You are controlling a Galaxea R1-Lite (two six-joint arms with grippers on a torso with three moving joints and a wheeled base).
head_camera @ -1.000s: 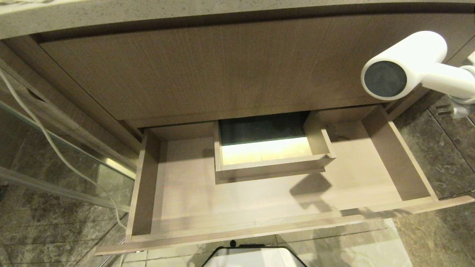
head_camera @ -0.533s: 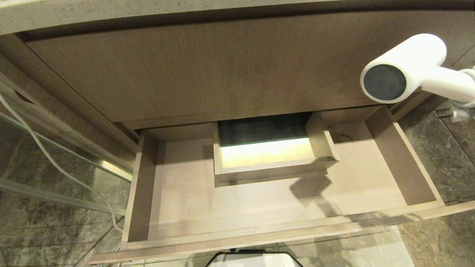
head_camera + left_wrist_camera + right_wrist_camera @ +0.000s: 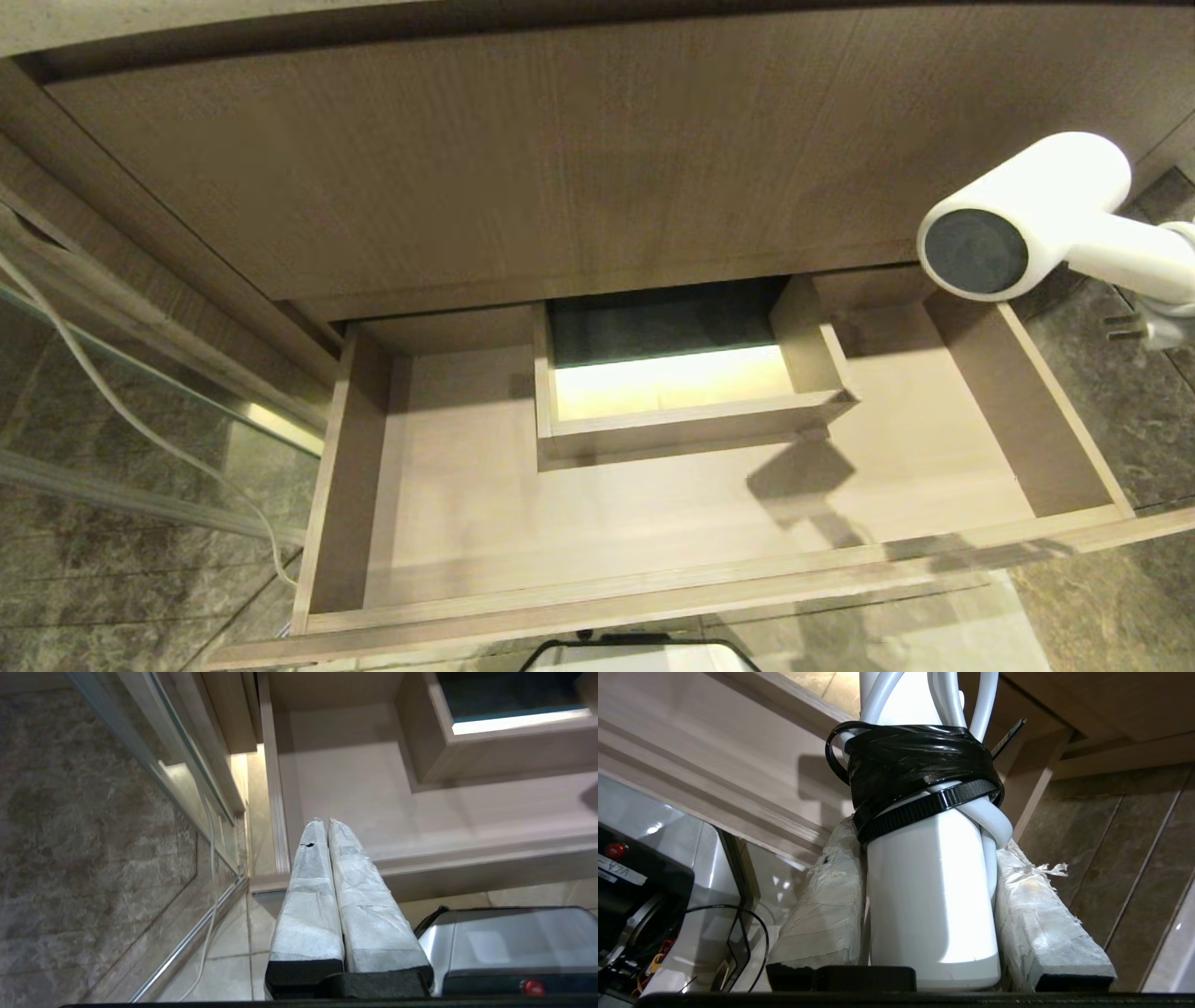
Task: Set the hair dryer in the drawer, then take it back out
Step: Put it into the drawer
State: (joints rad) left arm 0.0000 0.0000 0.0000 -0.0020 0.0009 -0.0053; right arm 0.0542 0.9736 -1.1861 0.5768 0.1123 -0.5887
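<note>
Hair dryer (image 3: 1027, 219), clamped by its handle between the padded fingers (image 3: 822, 905) of the right gripper (image 3: 924, 877), its cord bound by a black tie (image 3: 920, 777). Compared with a second earlier, the barrel is seen lower and nearer the right-hand wall of the open drawer (image 3: 1074, 420), though part of the shift is owed to the camera. It is not yet inside; lowering is judged under way. The left gripper (image 3: 326, 823) is shut and parked near the drawer's front.
</note>
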